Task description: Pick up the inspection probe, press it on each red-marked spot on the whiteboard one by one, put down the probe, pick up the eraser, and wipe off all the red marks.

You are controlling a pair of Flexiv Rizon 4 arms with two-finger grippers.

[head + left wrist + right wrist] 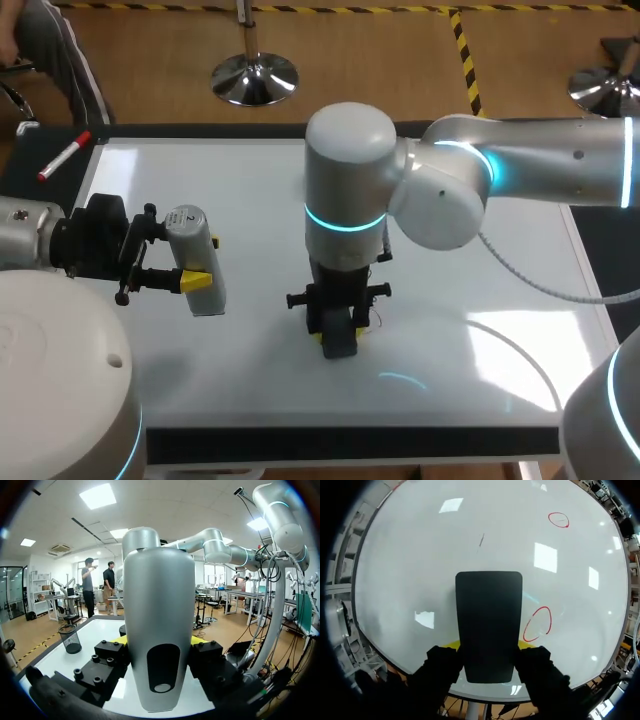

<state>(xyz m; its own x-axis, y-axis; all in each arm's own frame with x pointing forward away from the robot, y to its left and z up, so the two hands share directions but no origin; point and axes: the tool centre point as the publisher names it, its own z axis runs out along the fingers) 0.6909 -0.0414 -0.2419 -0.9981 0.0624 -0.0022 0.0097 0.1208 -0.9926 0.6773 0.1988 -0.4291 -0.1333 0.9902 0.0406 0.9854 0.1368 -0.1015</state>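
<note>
From above, the right gripper [338,322] stood low over the middle of the whiteboard [250,200], its jaws clamped on the dark eraser [340,345]. I could not tell whether the eraser's face touched the board. Well apart from the eraser, toward the left arm's side, the left gripper [203,262] held the grey inspection probe [190,225] above the board, so the probe was not yet put down.

At the left wrist, the left gripper [159,640] had both fingers tight against the probe [159,605]. The probe filled the view ahead and hid the eraser.

At the right wrist, the eraser [489,610] sat squarely between the fingers of the right gripper [488,645]. One red oval [538,624] lay just beside the eraser's long edge, and a second red oval [559,519] lay well beyond the eraser's far end.

The step looked to be wiping. To do it well, the eraser should lie flat under steady pressure, slide sideways across the whole near oval, then travel on to the far one, staying well apart from the probe.
</note>
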